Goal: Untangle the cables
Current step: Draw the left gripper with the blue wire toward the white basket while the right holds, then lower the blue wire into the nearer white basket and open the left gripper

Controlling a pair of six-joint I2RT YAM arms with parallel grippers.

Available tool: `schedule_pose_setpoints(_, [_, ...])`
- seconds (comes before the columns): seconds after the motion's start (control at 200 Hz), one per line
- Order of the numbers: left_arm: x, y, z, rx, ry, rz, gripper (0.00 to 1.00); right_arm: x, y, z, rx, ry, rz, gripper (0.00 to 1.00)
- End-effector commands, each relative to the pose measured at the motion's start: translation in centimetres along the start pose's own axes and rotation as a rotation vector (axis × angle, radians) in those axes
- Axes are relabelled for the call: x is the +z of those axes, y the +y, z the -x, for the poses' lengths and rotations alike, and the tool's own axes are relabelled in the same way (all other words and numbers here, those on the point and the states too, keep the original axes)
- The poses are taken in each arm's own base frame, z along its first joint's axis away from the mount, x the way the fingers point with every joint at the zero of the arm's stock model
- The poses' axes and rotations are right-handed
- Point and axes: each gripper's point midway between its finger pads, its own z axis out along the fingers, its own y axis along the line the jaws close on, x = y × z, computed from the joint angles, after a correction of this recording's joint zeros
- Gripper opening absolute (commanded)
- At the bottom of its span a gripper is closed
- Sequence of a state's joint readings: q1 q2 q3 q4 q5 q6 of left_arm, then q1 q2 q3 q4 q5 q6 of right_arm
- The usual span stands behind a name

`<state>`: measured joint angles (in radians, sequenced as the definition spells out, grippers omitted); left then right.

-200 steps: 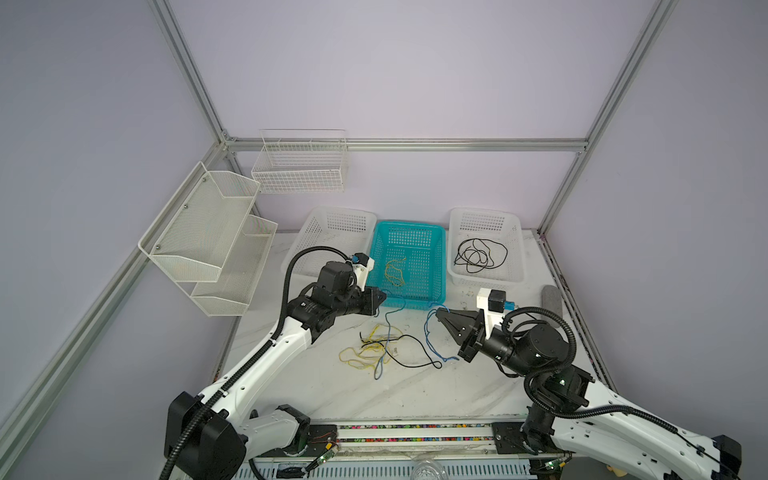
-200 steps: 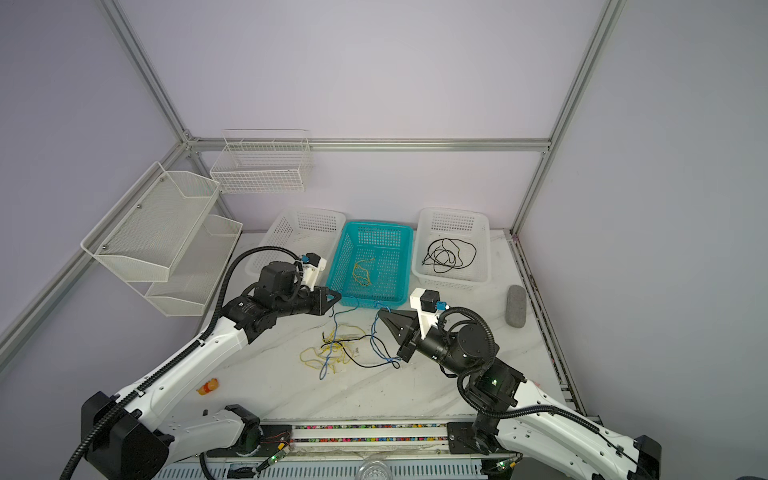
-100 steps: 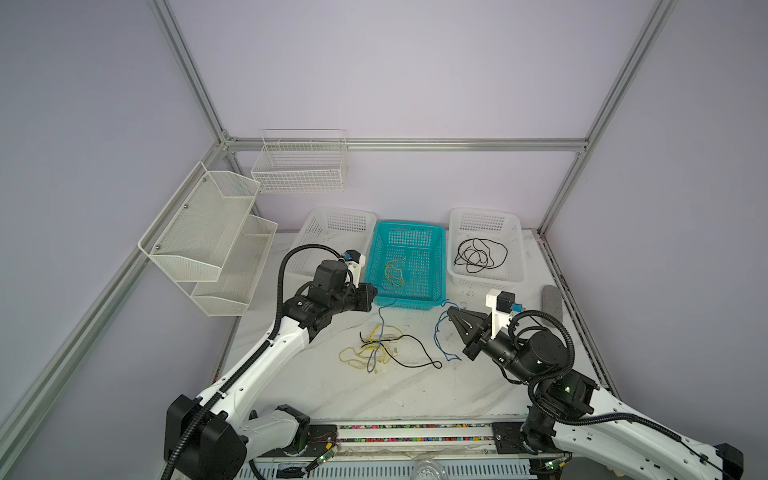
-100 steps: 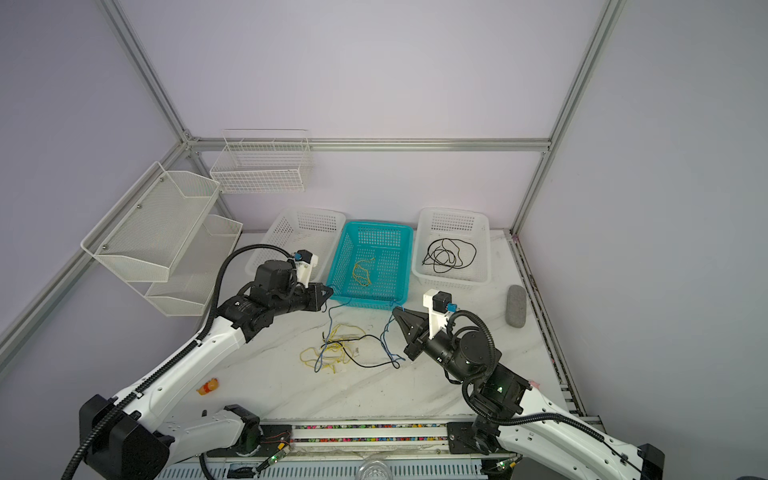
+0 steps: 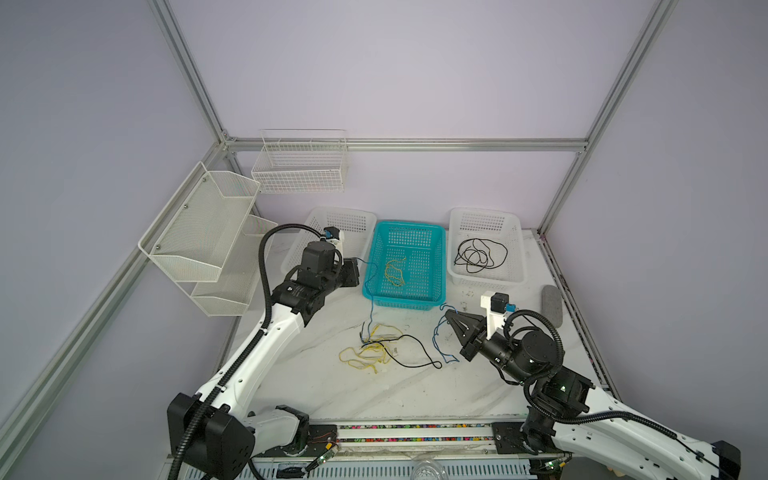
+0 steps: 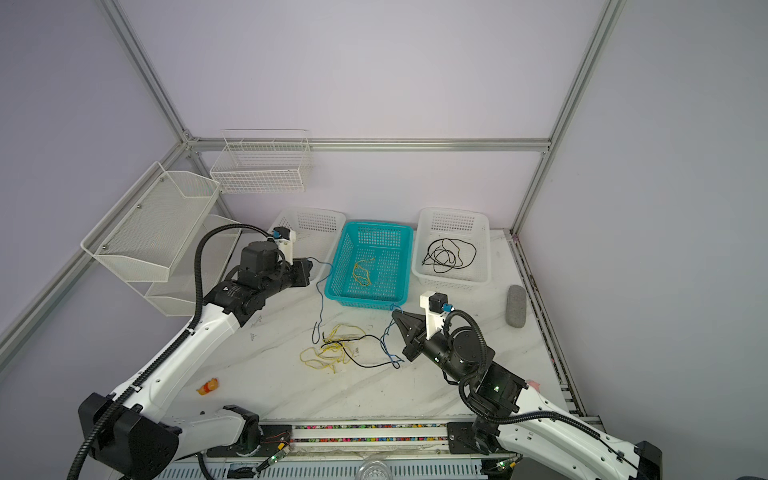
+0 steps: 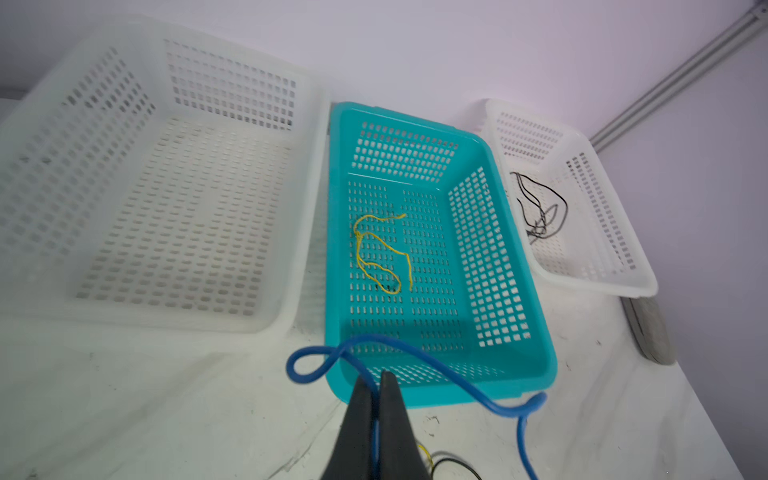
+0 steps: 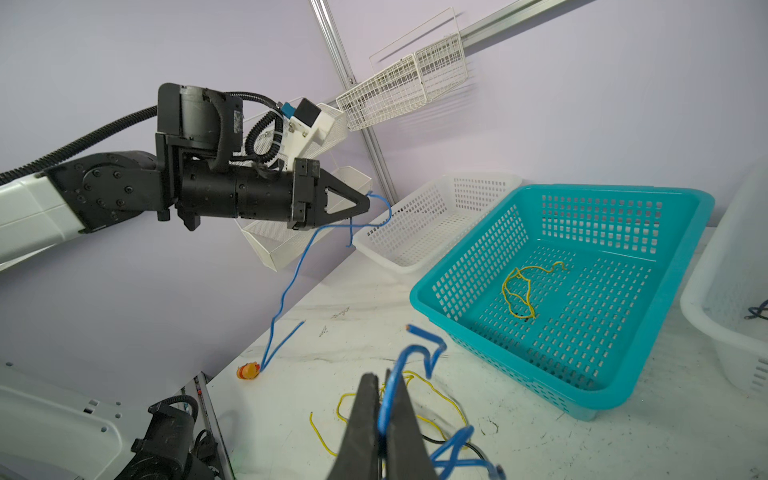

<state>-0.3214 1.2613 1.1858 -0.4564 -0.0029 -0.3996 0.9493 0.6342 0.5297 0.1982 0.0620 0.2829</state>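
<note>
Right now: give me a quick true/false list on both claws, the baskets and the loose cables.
1. The left claw is shut on a blue cable. True.
2. The right claw is open and holds nothing. False: it is shut on the other blue cable.
3. The teal basket holds a yellow cable. True.
4. The right-hand white basket holds yellow cables. False: it holds a black cable.
5. A tangle of yellow and black cables lies on the table between the two arms. True.
</note>
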Motion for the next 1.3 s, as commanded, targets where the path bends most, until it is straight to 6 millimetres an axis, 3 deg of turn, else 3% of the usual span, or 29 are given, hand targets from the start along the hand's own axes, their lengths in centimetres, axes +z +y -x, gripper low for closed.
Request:
schedule_pose_setpoints(0.0, [-1.8, 2.1, 7.6, -0.001, -0.209, 0.133, 0.00, 0.1, 0.6, 0.2, -0.002, -0.009, 0.031, 0.00])
schedule_pose_setpoints(0.17, [-1.0, 6.2, 11.7, -0.040, -0.300, 0.292, 0.00, 0.3, 1.0, 0.0, -0.012, 0.004, 0.047, 0.00])
schedule_pose_setpoints(0.19, [0.4, 6.9, 11.5, -0.042, -0.271, 0.314, 0.00, 0.3, 1.0, 0.0, -0.012, 0.005, 0.046, 0.00])
schedule_pose_setpoints(0.485, [6.5, 13.3, 13.4, -0.053, -0.188, 0.504, 0.00, 0.4, 1.1, -0.6, -0.022, 0.034, 0.056, 0.00])
schedule_pose_setpoints(0.755, [10.4, 16.9, 15.5, -0.026, -0.174, 0.629, 0.00, 1.0, 1.5, -0.5, -0.038, 0.046, 0.069, 0.00])
schedule_pose_setpoints(1.065, [14.8, 19.8, 15.7, -0.036, -0.150, 0.694, 0.00, 1.9, 1.8, -1.0, -0.051, 0.074, 0.080, 0.00])
schedule_pose_setpoints(1.295, [17.2, 21.2, 13.5, -0.036, -0.101, 0.713, 0.02, 2.0, 1.6, -1.5, -0.050, 0.089, 0.074, 0.00])
